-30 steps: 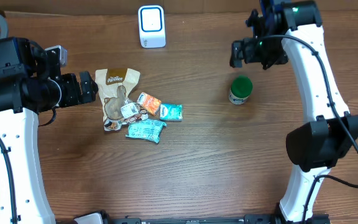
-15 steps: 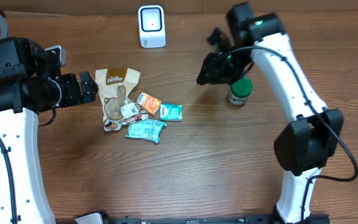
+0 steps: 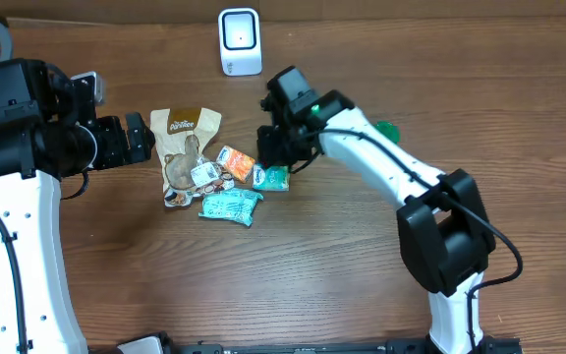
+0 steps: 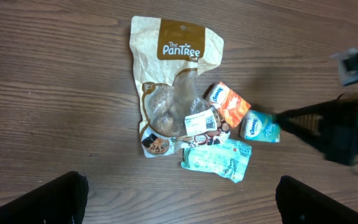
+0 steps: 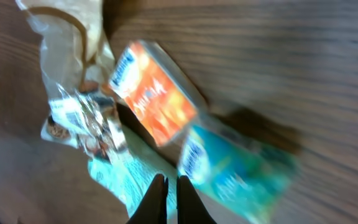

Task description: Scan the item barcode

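A pile of items lies left of centre: a beige Pantree bag [image 3: 187, 133] [image 4: 173, 74], an orange packet [image 3: 235, 162] [image 5: 157, 93], a small teal tissue pack [image 3: 271, 178] [image 5: 241, 171] and a crumpled teal wrapper [image 3: 231, 206] [image 4: 217, 158]. The bag carries a white barcode label [image 4: 202, 121]. My right gripper [image 3: 268, 147] [image 5: 166, 199] hovers over the orange packet and the tissue pack, shut with nothing between its fingers. My left gripper [image 3: 136, 138] [image 4: 182, 205] stands wide open just left of the bag, holding nothing. The white scanner [image 3: 240, 41] stands at the back.
A green-lidded jar [image 3: 388, 129] peeks out behind my right arm at the right. The right arm [image 4: 334, 127] reaches across the table's middle toward the pile. Bare wood lies in front of the pile.
My right arm has swung from the back right, past the jar, over to the pile, and its jaws have closed. The left arm has not moved.
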